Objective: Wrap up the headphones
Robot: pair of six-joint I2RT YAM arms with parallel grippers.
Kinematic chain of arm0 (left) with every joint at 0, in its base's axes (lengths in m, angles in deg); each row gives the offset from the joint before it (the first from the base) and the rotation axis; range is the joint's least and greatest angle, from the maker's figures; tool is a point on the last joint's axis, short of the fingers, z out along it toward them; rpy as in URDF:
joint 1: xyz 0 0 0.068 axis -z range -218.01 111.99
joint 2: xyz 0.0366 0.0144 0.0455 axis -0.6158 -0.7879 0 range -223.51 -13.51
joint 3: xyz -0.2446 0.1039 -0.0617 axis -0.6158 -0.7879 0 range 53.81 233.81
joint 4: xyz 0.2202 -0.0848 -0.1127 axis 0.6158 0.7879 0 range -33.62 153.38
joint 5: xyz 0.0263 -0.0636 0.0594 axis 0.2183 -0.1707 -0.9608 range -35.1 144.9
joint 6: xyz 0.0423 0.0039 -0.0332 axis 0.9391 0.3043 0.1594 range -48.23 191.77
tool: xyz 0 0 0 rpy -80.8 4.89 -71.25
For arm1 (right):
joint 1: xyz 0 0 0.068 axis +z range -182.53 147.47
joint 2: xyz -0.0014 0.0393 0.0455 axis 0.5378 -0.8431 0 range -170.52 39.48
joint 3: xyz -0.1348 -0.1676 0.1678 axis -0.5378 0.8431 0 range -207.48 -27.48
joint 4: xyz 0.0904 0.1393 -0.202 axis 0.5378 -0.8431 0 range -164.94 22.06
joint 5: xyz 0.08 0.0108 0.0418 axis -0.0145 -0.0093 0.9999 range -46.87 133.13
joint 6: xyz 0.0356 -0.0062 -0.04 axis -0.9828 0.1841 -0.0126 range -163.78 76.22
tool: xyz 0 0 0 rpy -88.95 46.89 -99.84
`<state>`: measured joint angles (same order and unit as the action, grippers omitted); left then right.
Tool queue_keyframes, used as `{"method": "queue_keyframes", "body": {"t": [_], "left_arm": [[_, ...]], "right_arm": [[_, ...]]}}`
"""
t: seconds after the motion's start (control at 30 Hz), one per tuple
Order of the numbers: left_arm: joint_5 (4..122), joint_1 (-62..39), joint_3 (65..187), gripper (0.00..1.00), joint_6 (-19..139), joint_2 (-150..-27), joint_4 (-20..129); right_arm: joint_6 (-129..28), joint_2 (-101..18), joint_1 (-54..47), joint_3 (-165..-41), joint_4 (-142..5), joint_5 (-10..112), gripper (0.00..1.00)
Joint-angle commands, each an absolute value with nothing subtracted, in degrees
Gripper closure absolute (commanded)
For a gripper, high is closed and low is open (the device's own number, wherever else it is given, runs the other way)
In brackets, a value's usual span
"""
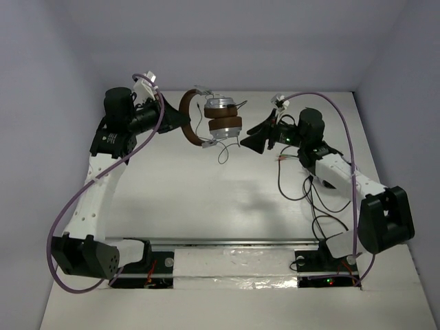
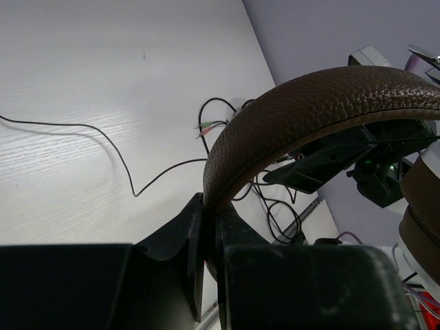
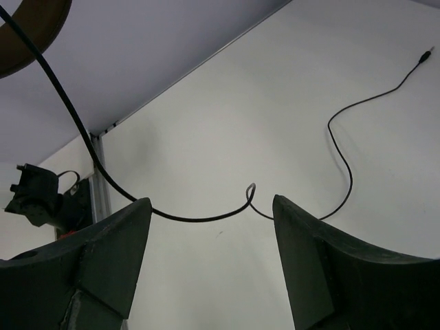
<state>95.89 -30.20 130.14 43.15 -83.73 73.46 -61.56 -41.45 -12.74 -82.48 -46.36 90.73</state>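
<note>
The headphones (image 1: 218, 117) hang above the far middle of the table, with silver cups and brown pads. My left gripper (image 1: 180, 122) is shut on their brown leather headband (image 2: 309, 110); in the left wrist view both fingers press the band at the left gripper (image 2: 210, 230). The thin black cable (image 3: 199, 218) drops from the headphones and trails over the table to its plug (image 3: 426, 55). My right gripper (image 1: 249, 135) is just right of the ear cups. The right gripper (image 3: 212, 210) stands open, and the kinked cable runs across the gap between its fingers without being pinched.
Loose black robot wires (image 1: 313, 199) coil on the table beside the right arm. Purple hoses (image 1: 103, 185) loop along both arms. A metal rail (image 1: 234, 242) runs along the near edge between the bases. The back wall stands close behind the headphones.
</note>
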Motion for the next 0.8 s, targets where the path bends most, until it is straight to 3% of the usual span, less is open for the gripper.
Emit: {"method": "queue_keyframes", "body": {"t": [0.0, 0.23, 0.33, 0.43, 0.47, 0.53, 0.57, 0.6, 0.63, 0.67, 0.7, 0.77], "left_arm": [[96.6, -29.0, 134.0, 1.0, 41.1, -83.6, 70.9], [96.2, -28.4, 135.1, 1.0, 41.0, -84.4, 71.0], [95.9, -28.4, 135.5, 1.0, 41.1, -84.5, 71.0], [95.2, -28.4, 135.8, 1.0, 41.2, -84.6, 71.2], [94.9, -28.4, 136.1, 1.0, 41.4, -84.5, 71.6], [93.9, -28.4, 136.1, 1.0, 41.7, -84.4, 71.9], [93.8, -28.4, 136.0, 1.0, 41.7, -84.4, 71.9], [93.7, -28.4, 135.9, 1.0, 41.7, -84.5, 71.9], [93.7, -28.4, 135.8, 1.0, 41.6, -84.6, 71.9], [93.8, -28.4, 135.6, 1.0, 41.5, -84.7, 71.8], [93.9, -28.4, 135.5, 1.0, 41.2, -84.8, 71.2], [94.4, -28.4, 135.1, 1.0, 40.1, -85.0, 70.6]], "right_arm": [[-62.0, -43.3, -12.8, -86.2, -40.7, 94.2, 0.23], [-61.5, -44.5, -10.9, -85.9, -40.4, 96.3, 0.31], [-62.2, -42.5, -10.9, -84.4, -39.8, 97.2, 0.41], [-61.3, -39.3, -10.9, -82.9, -42.0, 92.3, 0.67], [-60.2, -38.2, -10.9, -82.9, -43.8, 85.8, 0.87], [-59.3, -35.3, -10.9, -82.9, -46.7, 81.7, 0.91], [-59.3, -34.2, -10.9, -82.3, -46.7, 79.4, 0.88], [-59.5, -33.0, -10.9, -80.8, -46.2, 79.2, 0.78], [-59.8, -31.9, -10.9, -80.0, -45.0, 79.1, 0.62], [-60.1, -30.2, -10.9, -79.2, -44.5, 80.0, 0.37], [-60.2, -29.7, -10.9, -78.6, -44.5, 81.3, 0.28], [-60.1, -30.0, -10.9, -78.3, -45.0, 86.6, 0.21]]}}
